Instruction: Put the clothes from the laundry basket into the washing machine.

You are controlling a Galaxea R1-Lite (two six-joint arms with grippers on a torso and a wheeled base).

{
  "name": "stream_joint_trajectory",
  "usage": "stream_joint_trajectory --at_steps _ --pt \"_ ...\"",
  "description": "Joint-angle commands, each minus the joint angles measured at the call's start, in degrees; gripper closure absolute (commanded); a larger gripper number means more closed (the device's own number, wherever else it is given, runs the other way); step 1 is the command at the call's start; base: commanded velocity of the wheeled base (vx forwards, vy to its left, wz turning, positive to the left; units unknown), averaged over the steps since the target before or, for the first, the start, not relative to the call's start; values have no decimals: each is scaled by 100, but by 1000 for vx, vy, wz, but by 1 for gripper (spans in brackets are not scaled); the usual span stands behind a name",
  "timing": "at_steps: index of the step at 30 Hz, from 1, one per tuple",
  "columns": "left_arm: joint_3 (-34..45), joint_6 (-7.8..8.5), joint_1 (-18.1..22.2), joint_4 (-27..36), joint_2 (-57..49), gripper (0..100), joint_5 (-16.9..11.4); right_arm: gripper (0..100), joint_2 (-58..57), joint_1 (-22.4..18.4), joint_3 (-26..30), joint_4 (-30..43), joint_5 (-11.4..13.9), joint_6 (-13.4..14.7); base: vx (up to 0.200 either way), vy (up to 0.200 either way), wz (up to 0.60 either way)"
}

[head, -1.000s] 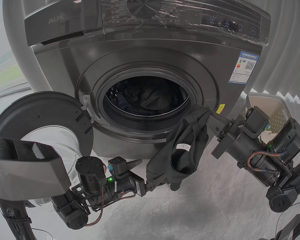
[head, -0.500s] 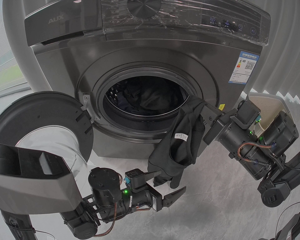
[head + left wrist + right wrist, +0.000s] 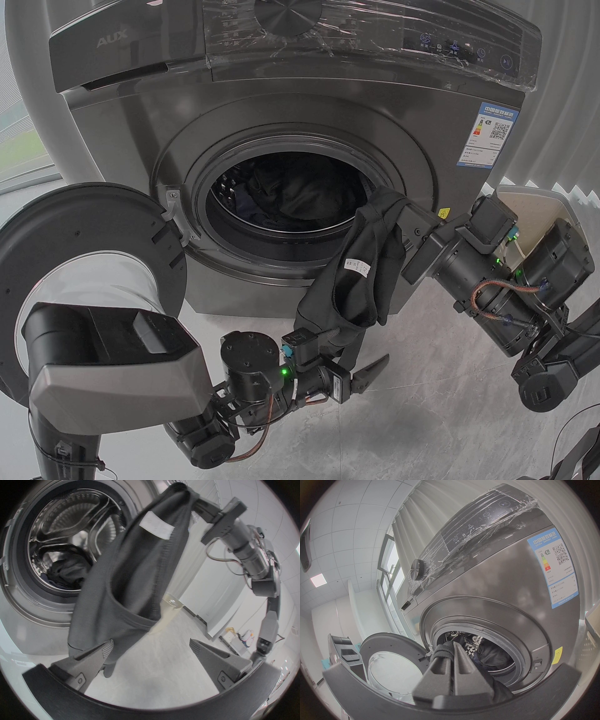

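A black garment [image 3: 356,275] with a white label hangs in front of the washing machine [image 3: 300,112], at the right rim of its open drum [image 3: 290,190]. My right gripper [image 3: 400,215] is shut on the garment's top edge; in the right wrist view the cloth [image 3: 442,648] bunches around its closed fingers [image 3: 465,673]. Just below the garment's hanging hem, my left gripper [image 3: 351,361] is open, its fingers [image 3: 90,658] spread wide with the cloth [image 3: 131,573] above them. Dark clothes [image 3: 294,194] lie inside the drum. The pale laundry basket [image 3: 544,215] stands behind my right arm.
The round door [image 3: 87,237] is swung open to the left of the drum mouth. The grey tiled floor [image 3: 425,412] stretches in front of the machine. White curtains [image 3: 562,112] hang at the right.
My left gripper let go of the garment's lower end, opened and shifted right beneath it. My right gripper kept hold of the garment at the drum mouth and barely moved.
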Motion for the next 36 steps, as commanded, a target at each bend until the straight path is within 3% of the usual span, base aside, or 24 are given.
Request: stream_joint_trajectory --at_steps 1,12,19,20,28,36 --pt "-245 53 161 -3 310 0 115 100 -2 8 1 -1 4 0 0 0 0" --pt "-738 88 407 -3 363 0 528 100 -2 52 36 -1 4 9 0 0 0" --pt "-825 88 407 -3 442 0 563 100 -2 34 27 -1 4 9 0 0 0" --pt "-825 88 416 -3 451 100 581 100 -10 43 27 -1 4 9 0 0 0" --pt "-817 88 451 -3 380 100 607 100 -2 25 36 -1 4 9 0 0 0" --pt "10 115 714 -12 -780 100 598 100 7 -45 36 -1 4 0 0 0 0"
